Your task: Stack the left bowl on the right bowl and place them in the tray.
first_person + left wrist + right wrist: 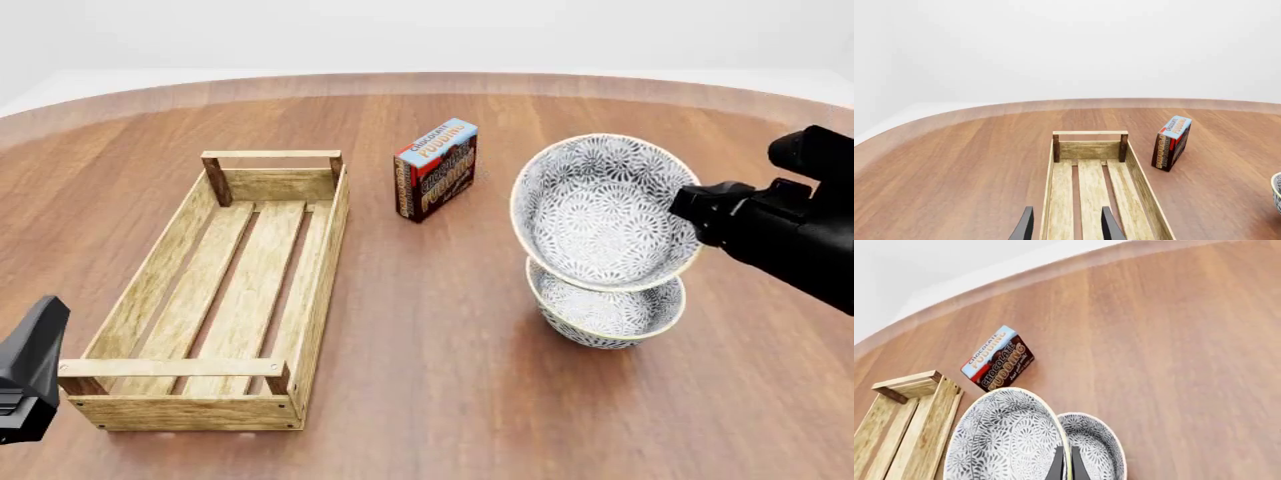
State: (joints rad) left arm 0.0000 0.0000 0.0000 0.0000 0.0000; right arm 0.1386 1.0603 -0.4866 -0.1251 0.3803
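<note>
Bowl point(601, 210), tilted, pinched by its 3 o'clock rim in my right hand point(683, 203), hangs just above the second bowl point(607, 312); left hand point(1066, 225) open, empty.

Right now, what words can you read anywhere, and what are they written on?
"CHOCOLATE PUDDING": on the dark front face of the small box standing on the table.
"CHOCOLATE", then a word likely "PUDDING": on the box's light blue side.
Smaller script under the big words: too small to read.
The bowls, the tray and the claws: no writing visible.
</note>
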